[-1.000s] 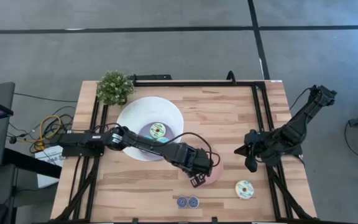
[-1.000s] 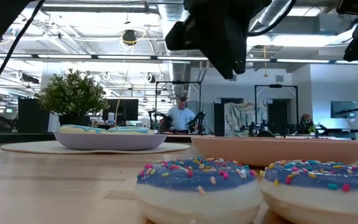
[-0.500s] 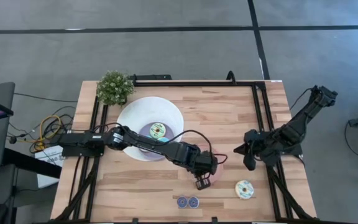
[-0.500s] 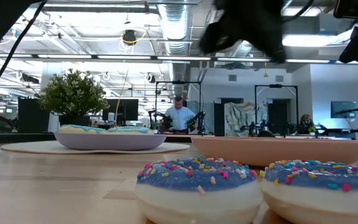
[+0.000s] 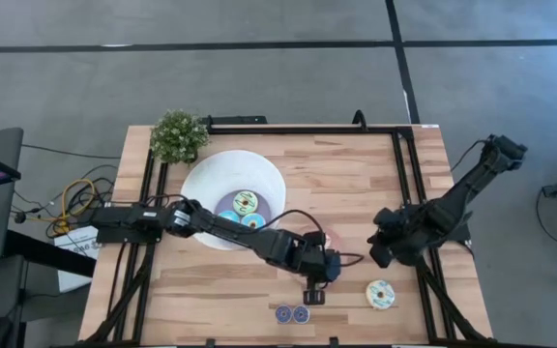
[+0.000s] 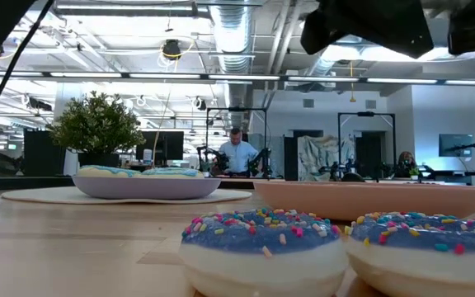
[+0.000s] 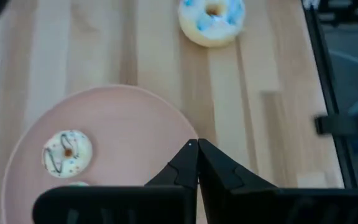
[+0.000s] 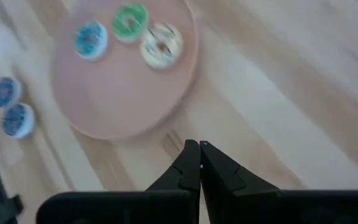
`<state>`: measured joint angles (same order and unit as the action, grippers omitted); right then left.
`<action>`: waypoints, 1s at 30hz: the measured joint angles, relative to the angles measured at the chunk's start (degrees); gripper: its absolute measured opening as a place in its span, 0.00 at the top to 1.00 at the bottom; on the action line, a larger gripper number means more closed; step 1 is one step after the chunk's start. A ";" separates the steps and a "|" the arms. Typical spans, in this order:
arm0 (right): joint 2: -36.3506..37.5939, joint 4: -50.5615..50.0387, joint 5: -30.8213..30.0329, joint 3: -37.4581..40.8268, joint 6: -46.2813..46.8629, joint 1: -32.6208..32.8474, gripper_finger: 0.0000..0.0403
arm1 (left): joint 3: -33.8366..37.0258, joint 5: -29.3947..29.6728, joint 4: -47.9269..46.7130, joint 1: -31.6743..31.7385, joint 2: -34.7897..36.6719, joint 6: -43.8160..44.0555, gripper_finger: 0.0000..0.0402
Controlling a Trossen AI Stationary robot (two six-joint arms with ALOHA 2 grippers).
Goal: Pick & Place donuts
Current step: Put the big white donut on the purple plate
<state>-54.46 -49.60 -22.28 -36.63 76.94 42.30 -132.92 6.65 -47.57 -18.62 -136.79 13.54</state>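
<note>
Your left gripper point(image 5: 313, 295) hangs with its fingers pinched together and nothing between them, out past the near rim of the pink plate point(image 7: 135, 118). The two small blue donuts point(image 5: 292, 314) lie just ahead of the tips and a little to the side, touching each other, close to the table's front edge — these look like your nearest targets, and the left arm is plainly the nearer one to them. Being rings, they have no long axis to line up with; what matters is that the pair sit side by side, so you'll likely want the jaws opened and set across one donut without nudging its neighbour.

The larger cream donut with blue icing point(image 5: 381, 294) sits well off to the side of your left jaws, on bare wood — nearer to the right gripper point(image 8: 197, 149), which is also closed and empty, raised above the table beside the plate.

The left arm is stretched long and low from its base across the white bowl point(image 5: 201, 179), wrist bent downward; the right arm is folded back, its gripper turning and coming down
</note>
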 joint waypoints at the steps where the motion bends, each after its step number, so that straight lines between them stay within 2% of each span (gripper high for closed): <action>1: -1.57 -1.57 1.16 -0.99 1.14 0.07 1.00 | 0.00 -0.42 -0.46 -0.07 0.00 -0.75 1.00; 7: -10.81 -9.31 4.40 -8.88 5.17 0.44 1.00 | 0.00 -6.05 -4.38 -0.01 0.00 -4.10 1.00; 15: -18.44 -9.96 4.38 -16.33 9.74 0.43 1.00 | 0.20 -11.02 -13.41 -0.15 1.21 -9.04 1.00; 17: -19.60 -9.97 4.39 -17.31 11.64 0.75 1.00 | 2.61 -12.86 -13.31 -0.28 2.39 -9.94 1.00; 20: -21.17 -9.96 4.83 -18.45 15.19 1.58 1.00 | 11.05 -15.62 -10.21 -0.32 6.29 -10.00 1.00; 24: -22.69 -9.99 8.03 -18.81 21.55 3.15 1.00 | 29.54 -16.40 3.04 -0.59 16.82 -6.77 1.00; 30: -23.34 -10.45 13.68 -18.85 30.92 4.97 1.00 | 57.57 -10.70 23.77 -2.15 34.31 1.68 1.00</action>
<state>-77.79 -60.04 -8.61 -55.48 107.86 47.27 -75.36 -4.06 -23.80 -20.77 -102.48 15.22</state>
